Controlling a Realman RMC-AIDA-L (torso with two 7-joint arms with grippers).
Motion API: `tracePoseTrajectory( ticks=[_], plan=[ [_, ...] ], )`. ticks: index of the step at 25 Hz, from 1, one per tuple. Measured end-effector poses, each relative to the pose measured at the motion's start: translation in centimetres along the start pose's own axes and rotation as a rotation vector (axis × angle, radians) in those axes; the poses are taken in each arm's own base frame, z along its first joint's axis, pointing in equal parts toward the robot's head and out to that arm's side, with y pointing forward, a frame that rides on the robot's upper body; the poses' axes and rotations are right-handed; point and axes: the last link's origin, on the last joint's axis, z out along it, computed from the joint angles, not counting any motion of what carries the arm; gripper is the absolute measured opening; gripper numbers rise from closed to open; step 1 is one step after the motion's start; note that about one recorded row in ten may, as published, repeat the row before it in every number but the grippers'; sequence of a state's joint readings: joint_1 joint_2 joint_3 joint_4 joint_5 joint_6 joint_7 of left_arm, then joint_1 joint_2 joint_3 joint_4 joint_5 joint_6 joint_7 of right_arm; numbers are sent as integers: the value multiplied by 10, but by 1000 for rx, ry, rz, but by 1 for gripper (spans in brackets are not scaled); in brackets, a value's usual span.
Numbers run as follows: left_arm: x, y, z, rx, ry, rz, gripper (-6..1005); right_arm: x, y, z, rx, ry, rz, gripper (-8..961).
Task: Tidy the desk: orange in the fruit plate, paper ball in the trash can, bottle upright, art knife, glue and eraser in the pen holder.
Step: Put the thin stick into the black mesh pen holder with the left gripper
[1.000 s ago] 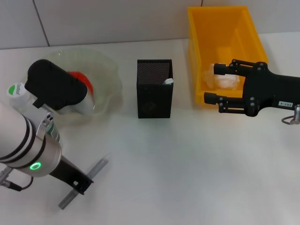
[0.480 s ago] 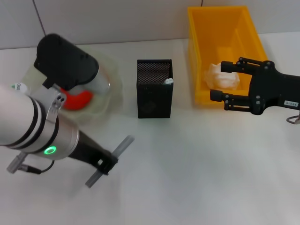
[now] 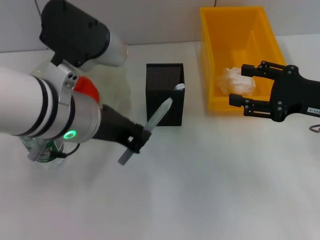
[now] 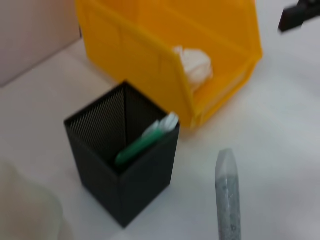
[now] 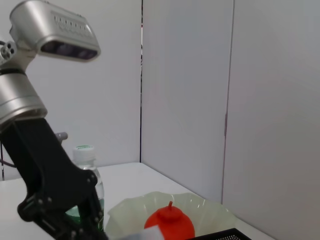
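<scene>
My left gripper (image 3: 136, 142) is shut on the grey art knife (image 3: 150, 127), held slanted just in front and left of the black mesh pen holder (image 3: 165, 94). In the left wrist view the knife (image 4: 227, 195) points past the holder (image 4: 125, 165), where a green and white glue stick (image 4: 150, 137) leans inside. The paper ball (image 3: 237, 80) lies in the yellow trash can (image 3: 240, 35). My right gripper (image 3: 239, 85) hangs open and empty at the can's front right corner. The orange (image 5: 170, 222) sits in the fruit plate (image 5: 200, 207). The bottle (image 5: 87, 170) stands upright. The eraser is out of view.
My left arm's white body (image 3: 45, 110) covers most of the plate and the bottle in the head view. The white table (image 3: 215, 180) stretches from the holder to the near edge. A wall (image 3: 150, 20) runs behind the can.
My left arm lifted the art knife from the table's front left and carried it up and right to the pen holder. The right gripper drifted slightly right, staying open.
</scene>
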State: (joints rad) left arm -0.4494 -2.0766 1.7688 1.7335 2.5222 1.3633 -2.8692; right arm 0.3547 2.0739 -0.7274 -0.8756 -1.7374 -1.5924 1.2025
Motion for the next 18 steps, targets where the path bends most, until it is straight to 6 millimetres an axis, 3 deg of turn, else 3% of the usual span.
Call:
tracePoseTrajectory(
  ticks=[18],
  plan=[
    [33,5,-14,7,247,30,138,3,1,-1,6,2,2,768]
  ],
)
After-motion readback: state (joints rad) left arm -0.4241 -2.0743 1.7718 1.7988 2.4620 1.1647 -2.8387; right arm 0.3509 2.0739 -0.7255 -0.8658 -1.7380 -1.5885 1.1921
